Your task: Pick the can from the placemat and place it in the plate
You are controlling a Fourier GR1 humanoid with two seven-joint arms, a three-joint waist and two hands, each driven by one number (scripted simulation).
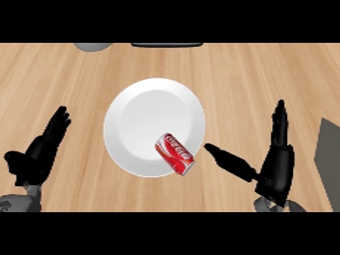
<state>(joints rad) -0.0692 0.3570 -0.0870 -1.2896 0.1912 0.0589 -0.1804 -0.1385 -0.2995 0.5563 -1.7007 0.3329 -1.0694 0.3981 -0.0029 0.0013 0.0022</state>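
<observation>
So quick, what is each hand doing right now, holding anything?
Left hand: open, fingers straight, holding nothing.
Right hand: open, holding nothing; the can lies on the plate.

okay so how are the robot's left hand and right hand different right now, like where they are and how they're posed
The right hand is beside the plate, its thumb stretched toward the red can lying on its side there; the left hand shows further from the plate, near the view's left edge. The right hand's fingers point almost straight up the view; the left hand's slant to the right. Both are black, open, and hold nothing.
</observation>
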